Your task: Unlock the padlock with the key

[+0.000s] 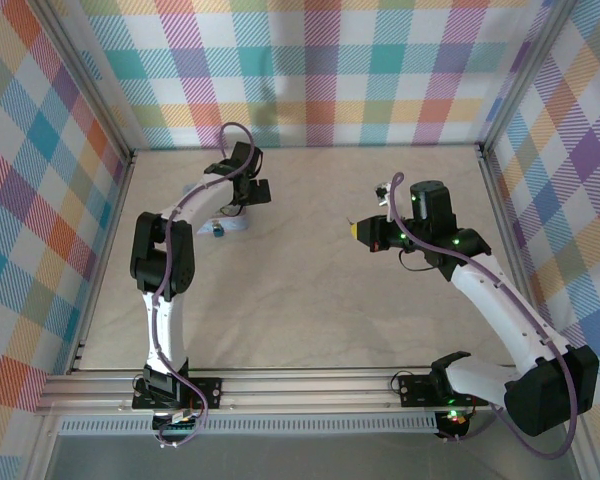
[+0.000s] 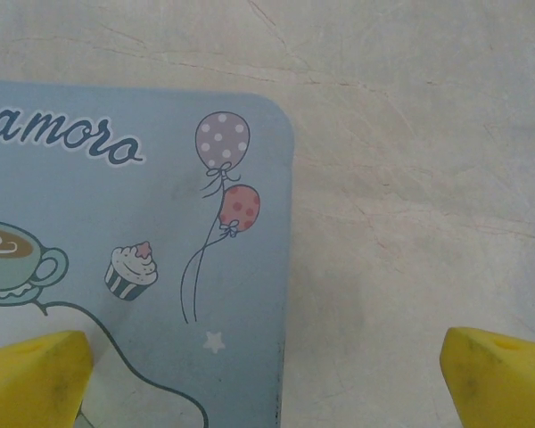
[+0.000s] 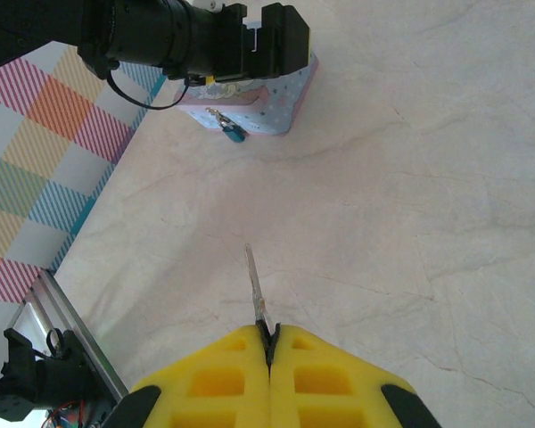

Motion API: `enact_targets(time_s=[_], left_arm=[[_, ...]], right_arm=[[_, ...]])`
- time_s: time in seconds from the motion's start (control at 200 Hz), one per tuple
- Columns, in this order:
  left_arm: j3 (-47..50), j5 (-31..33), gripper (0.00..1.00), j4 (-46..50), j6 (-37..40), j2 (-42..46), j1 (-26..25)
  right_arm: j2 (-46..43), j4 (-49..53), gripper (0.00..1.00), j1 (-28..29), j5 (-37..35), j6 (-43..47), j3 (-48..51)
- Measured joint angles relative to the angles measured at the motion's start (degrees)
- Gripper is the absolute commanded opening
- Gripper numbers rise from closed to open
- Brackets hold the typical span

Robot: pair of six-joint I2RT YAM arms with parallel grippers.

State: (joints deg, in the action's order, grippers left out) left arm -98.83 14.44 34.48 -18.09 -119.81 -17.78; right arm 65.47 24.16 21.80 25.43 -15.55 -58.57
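The light-blue box (image 2: 160,267), printed with balloons, a cupcake and a white cartoon figure, lies flat on the table. My left gripper (image 2: 267,374) hovers over it, open: one yellow finger (image 2: 36,374) is above its face, the other (image 2: 499,374) above bare table. From the top view the box (image 1: 234,227) is mostly hidden under the left gripper (image 1: 242,205). My right gripper (image 3: 269,332) is shut on the key (image 3: 254,285), whose silver end sticks out forward. It is far right of the padlock (image 3: 267,102). The key's dark head is pinched between the pads.
A small teal padlock (image 3: 234,134) hangs on a metal loop at the box's near side, also seen from above (image 1: 218,229). Plaid walls (image 1: 320,70) and aluminium rails (image 1: 300,385) enclose the beige table (image 1: 310,300). Open table lies between the two grippers.
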Motion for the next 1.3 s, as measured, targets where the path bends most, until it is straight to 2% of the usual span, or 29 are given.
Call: enact_targets(time_s=[0.295, 0.695, 1.025, 1.3], left_arm=[[0.9, -0.2, 1.00, -1.0, 0.7, 0.0, 0.0], [8.0, -0.3, 1.00, -6.4, 1.0, 4.1, -2.1], [10.6, -0.2, 1.00, -6.6, -0.2, 6.0, -8.4], [9.6, -1.2, 1.00, -6.1, -2.1, 5.7, -15.9]], right_arm=[[-0.1, 0.7, 0.04, 0.0, -1.2, 0.0, 0.0], [-1.5, 2.7, 0.04, -2.8, -1.5, -0.1, 0.0], [-2.6, 4.6, 0.04, -7.0, -1.0, -0.5, 0.9], [-3.3, 6.1, 0.04, -10.6, -0.3, -0.5, 1.3]])
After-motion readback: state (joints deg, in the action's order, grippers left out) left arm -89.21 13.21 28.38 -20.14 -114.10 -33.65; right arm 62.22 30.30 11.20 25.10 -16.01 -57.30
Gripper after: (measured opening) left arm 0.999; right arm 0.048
